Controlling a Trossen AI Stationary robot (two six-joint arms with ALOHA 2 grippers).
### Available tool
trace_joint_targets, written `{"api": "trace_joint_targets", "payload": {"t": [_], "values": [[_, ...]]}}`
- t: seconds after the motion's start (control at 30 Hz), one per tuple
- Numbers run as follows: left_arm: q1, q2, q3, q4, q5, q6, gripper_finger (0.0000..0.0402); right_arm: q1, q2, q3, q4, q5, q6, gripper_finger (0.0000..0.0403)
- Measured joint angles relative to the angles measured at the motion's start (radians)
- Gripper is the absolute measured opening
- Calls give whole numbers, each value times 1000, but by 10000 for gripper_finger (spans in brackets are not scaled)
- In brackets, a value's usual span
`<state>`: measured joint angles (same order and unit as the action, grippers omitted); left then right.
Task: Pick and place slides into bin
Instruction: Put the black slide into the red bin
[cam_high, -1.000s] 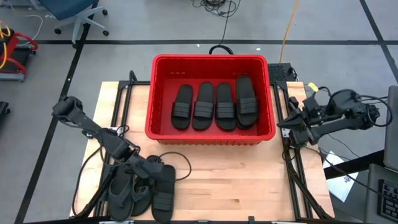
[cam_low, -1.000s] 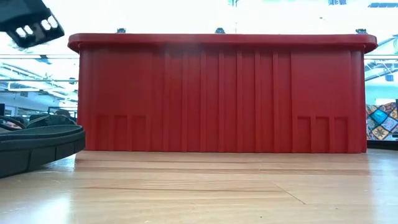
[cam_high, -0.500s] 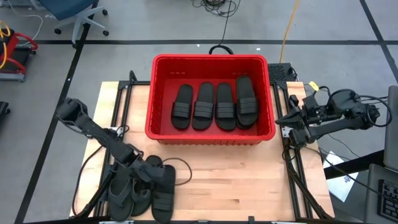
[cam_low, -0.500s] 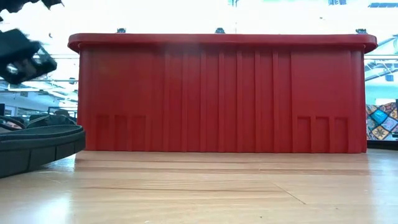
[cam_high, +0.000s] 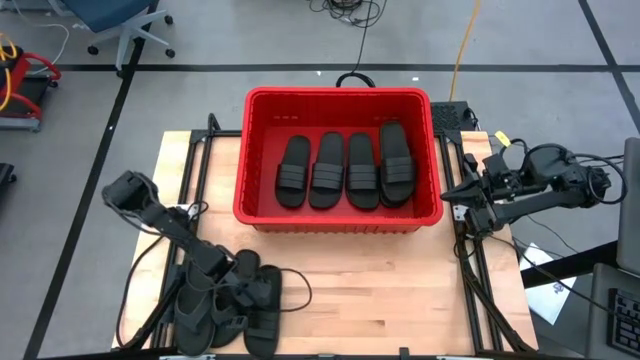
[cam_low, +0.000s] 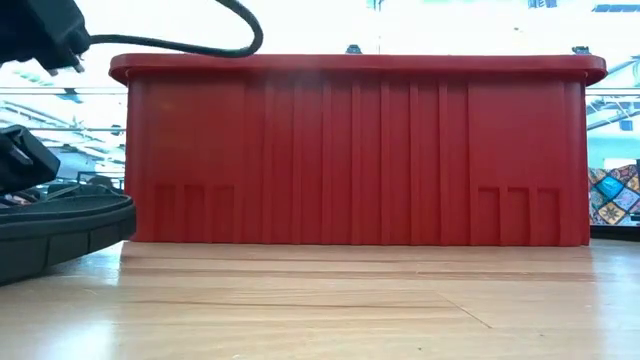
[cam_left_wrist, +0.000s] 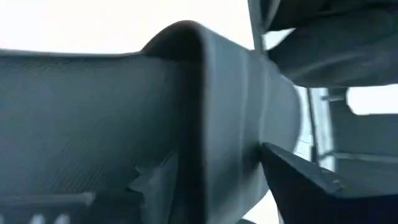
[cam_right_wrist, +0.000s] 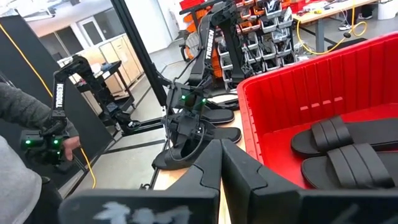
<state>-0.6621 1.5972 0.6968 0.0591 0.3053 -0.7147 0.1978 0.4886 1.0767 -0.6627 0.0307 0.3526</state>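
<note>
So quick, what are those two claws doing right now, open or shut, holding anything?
Left gripper: down among the loose slides by the table's near edge; grip cannot be told.
Right gripper: shut, empty, waiting beside the red bin.

Bare counter lay open between the bin and my near edge, wide enough to pass. The bin's tall red walls barred any level approach; only its open top gave entry. Four slides covered its floor. At my left, a heap of slides crowded the corner.
</note>
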Motion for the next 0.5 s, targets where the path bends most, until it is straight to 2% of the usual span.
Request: {"api": "trace_joint_targets", "payload": {"t": [0.1, 0.27, 0.37, 0.5], "values": [[-4, 10, 0, 49, 33, 68, 180, 0, 1, 0, 0, 0, -5, 0], [-11, 6, 21, 74, 116, 158, 30, 0, 1, 0, 0, 0, -15, 0], [-17, 6, 65, 41, 172, 142, 16, 0, 1, 0, 0, 0, -17, 0], [-44, -26, 166, -85, 182, 232, 5, 0, 1, 0, 0, 0, -34, 0]]}}
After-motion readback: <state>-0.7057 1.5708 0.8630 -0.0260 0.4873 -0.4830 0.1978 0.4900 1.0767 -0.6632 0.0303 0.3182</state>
